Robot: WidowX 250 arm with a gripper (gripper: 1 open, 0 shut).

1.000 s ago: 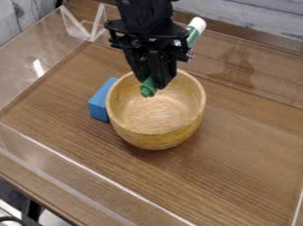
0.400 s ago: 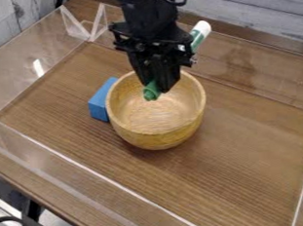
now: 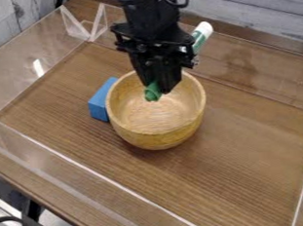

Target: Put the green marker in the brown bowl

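A light-brown wooden bowl [image 3: 159, 117] stands in the middle of the wooden table. My black gripper [image 3: 154, 85] hangs over the bowl's back rim, pointing steeply down, and is shut on the green marker [image 3: 152, 90]. The marker is tilted: its green tip pokes out below the fingers just inside the bowl, and its white end [image 3: 200, 29] sticks up to the right behind the gripper. Most of the barrel is hidden by the fingers.
A blue block [image 3: 104, 98] lies against the bowl's left side. Clear plastic walls [image 3: 20, 56] ring the table on all sides. Bare wood lies in front and to the right of the bowl.
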